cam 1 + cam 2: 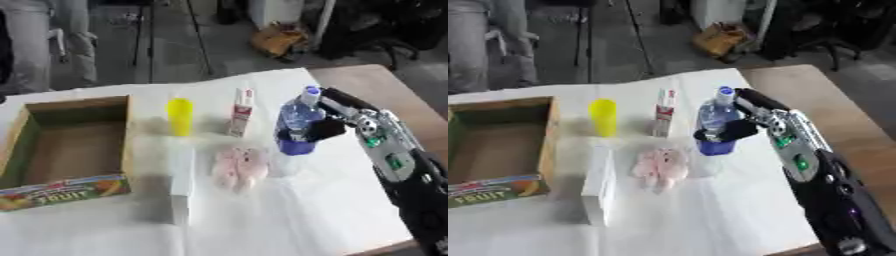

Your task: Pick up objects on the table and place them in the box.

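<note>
A clear bottle (294,124) with a blue band and a white cap stands upright right of centre on the white cloth. My right hand (352,116) comes in from the right and is curled round it, thumb across its front and fingers behind. I cannot tell whether its base touches the cloth. The cardboard box (129,142) with a fruit label stands open at the left with nothing showing inside. Between box and bottle are a yellow cup (180,116), a slim white and red carton (240,112), a pink crumpled thing (240,167) and a long white box (181,183). My left hand is out of view.
The white cloth (289,215) covers most of the table. Bare wood (389,87) shows along the right side. Beyond the far edge are floor, stands and a brown bag (278,39).
</note>
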Available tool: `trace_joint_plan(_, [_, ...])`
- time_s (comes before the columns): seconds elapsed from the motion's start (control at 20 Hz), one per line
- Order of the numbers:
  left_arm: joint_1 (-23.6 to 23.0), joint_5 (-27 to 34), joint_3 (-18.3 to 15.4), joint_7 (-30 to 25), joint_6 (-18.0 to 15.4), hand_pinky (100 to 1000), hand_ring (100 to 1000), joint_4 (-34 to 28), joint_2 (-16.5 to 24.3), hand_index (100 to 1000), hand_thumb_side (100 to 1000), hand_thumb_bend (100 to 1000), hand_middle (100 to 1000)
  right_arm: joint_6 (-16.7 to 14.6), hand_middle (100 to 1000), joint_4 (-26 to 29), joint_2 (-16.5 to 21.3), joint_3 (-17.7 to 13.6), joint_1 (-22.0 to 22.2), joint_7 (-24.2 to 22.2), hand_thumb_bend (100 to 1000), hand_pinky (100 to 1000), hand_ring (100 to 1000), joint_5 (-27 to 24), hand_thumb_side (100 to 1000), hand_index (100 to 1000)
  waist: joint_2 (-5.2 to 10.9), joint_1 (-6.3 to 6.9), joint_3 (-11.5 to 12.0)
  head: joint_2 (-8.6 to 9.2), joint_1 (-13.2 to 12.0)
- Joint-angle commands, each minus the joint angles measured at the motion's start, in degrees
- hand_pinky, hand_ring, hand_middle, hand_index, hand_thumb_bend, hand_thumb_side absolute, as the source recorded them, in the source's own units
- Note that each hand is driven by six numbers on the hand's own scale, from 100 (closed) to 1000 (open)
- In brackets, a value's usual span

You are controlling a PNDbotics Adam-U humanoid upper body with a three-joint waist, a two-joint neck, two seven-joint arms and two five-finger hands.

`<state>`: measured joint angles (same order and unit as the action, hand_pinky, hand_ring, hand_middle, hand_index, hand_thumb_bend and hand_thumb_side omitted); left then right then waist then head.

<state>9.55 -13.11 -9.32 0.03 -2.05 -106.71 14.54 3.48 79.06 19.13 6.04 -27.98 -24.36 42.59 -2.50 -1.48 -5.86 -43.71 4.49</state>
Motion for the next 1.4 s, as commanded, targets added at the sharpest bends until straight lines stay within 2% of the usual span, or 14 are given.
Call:
trace_joint_plan(0.05, [0.41, 0.32, -0.10, -0.16, -0.04, 732, 830, -0.66, 0.35, 843, 1000, 482, 746, 0.80, 562, 3.11, 0.75, -2.01, -0.99, 2.17, 192, 143, 297, -1.85, 100, 561, 0.35, 0.16, -0.06, -0.40, -0.01])
trace_joint_plan(0.15, [0.37, 0.36, -0.05, -0.20, -0.04, 732, 830, -0.63, 0.37, 844, 1000, 482, 746, 1.26, 563, 4.95, 1.20, -2.39, -1.69, 3.82, 185, 137, 296, -3.50, 100, 558, 0.45, 0.13, -0.03, -0.40, 0.05])
trace_joint_plan(0.2, [0.38, 0.40, -0.04, -0.21, -0.06, 733, 830, -0.62, 0.38, 844, 1000, 490, 746, 1.56, 563, 5.72, 1.46, -2.44, -2.19, 4.65, 100, 138, 295, -4.33, 565, 558, 0.44, 0.13, -0.05, -0.40, 0.06])
trace_joint_plan(0.25, [0.38, 0.43, -0.02, -0.23, -0.07, 733, 830, -0.61, 0.38, 844, 1000, 481, 746, 1.73, 563, 6.53, 1.73, -2.46, -2.78, 5.47, 181, 138, 295, -5.03, 100, 558, 0.47, 0.11, -0.04, -0.40, 0.12])
trace_joint_plan(0.45, [0.34, 0.52, 0.12, -0.40, -0.11, 733, 830, -0.53, 0.43, 844, 1000, 478, 746, 2.27, 570, 8.74, 2.62, -1.95, -5.81, 8.78, 162, 142, 295, -6.54, 100, 561, 0.57, 0.05, 0.11, -0.40, 0.36])
trace_joint_plan(0.7, [0.37, 0.59, 0.25, -0.45, -0.11, 733, 831, -0.42, 0.48, 844, 1000, 475, 746, 2.38, 573, 8.05, 2.27, -0.02, -9.35, 11.83, 171, 146, 297, -8.75, 100, 562, 0.57, 0.03, 0.18, -0.40, 0.44])
trace_joint_plan(1.0, [0.74, 0.86, 0.63, -0.49, -0.18, 733, 831, -0.39, 0.42, 845, 1000, 473, 747, -0.72, 581, 3.92, 1.60, 4.58, -15.53, 12.85, 149, 147, 301, -10.28, 100, 572, 0.57, -0.09, 0.83, -0.40, 1.19])
trace_joint_plan(1.4, [1.23, 1.26, 1.17, -0.40, -0.26, 733, 831, -0.44, 0.13, 851, 1000, 470, 747, -4.15, 581, -0.49, -1.23, 7.62, -21.90, 14.33, 141, 144, 303, -9.88, 100, 569, 0.44, -0.28, 1.94, -0.40, 2.06])
